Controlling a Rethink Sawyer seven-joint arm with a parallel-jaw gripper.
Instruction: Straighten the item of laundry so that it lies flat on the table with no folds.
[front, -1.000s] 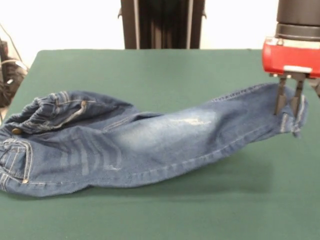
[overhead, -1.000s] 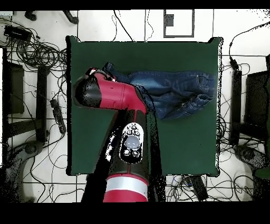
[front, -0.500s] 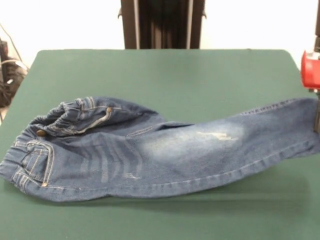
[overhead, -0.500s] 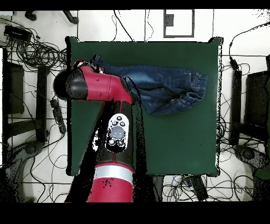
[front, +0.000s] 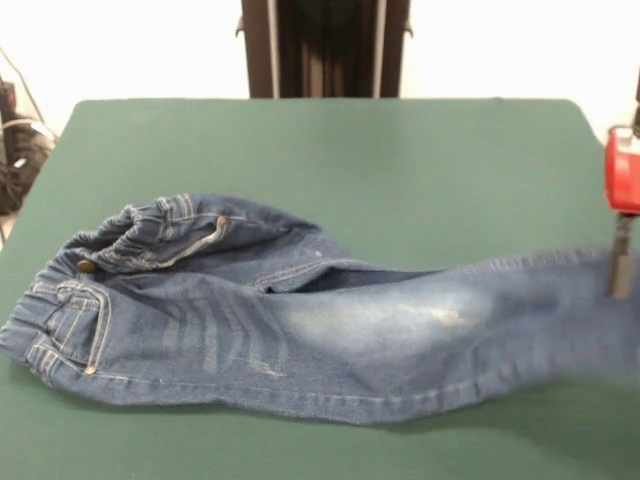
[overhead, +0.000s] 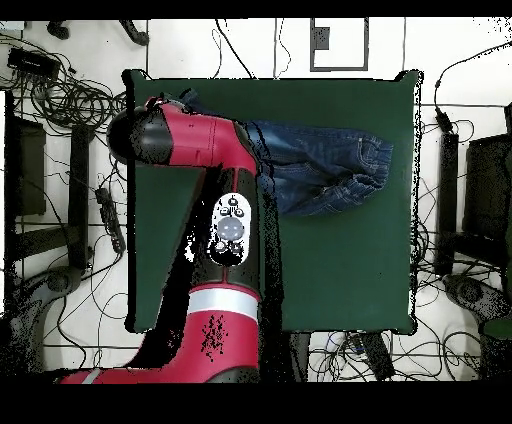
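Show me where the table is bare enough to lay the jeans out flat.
In the front view, a wide bare strip of the table runs between the jeans and the pedestal side. Overhead, open felt borders the jeans toward the robot's base. It is crowded at the leg end, by the gripper at the edge.

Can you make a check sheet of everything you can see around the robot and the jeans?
Surface: dark green table, bare apart from the jeans.
Job's things: jeans lying sideways, waistband bunched, leg end towards the table edge by the gripper.
Clutter: nothing seen on the table.
Gripper: gripper at the leg end; jaws too blurred to judge.
Cables: many cables on the floor round the table.
Surroundings: black pedestal behind the table.
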